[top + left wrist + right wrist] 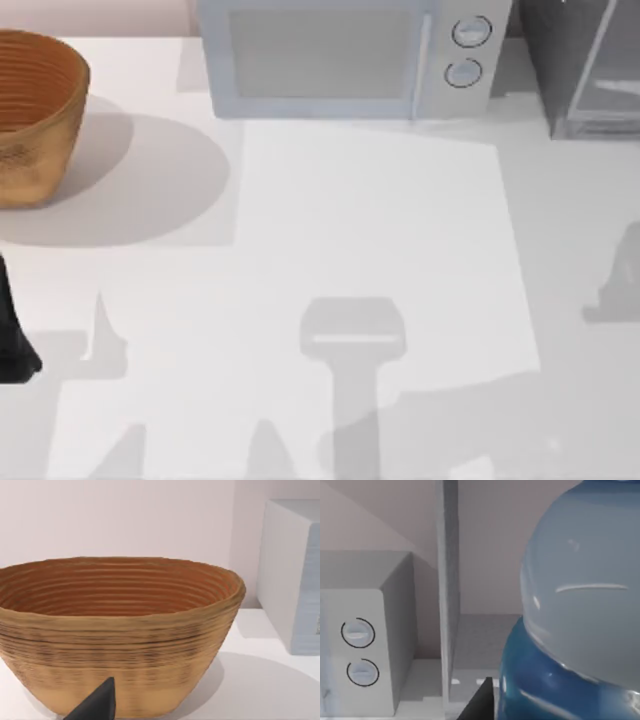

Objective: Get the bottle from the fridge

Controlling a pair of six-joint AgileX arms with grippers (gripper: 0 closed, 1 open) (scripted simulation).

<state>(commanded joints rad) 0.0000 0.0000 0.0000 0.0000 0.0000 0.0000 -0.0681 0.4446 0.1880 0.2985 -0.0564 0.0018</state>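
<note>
The bottle (585, 595) looms very close in the right wrist view, with a pale clear body and a bright blue part (545, 690). One dark fingertip (479, 702) of my right gripper rests against the blue part, and the gripper looks shut on the bottle. Behind it stands a grey upright edge of the fridge (447, 590), with its shaded inside beyond. In the top view the fridge (585, 70) is at the back right corner, dark grey with a silver-framed panel. My left gripper (15, 345) is parked at the table's left edge, in front of the basket.
A woven brown basket (30, 110) stands at the back left, seen close up as the basket (120, 630) in the left wrist view. A pale microwave (340, 60) with two round dials (357, 652) sits at the back centre, left of the fridge.
</note>
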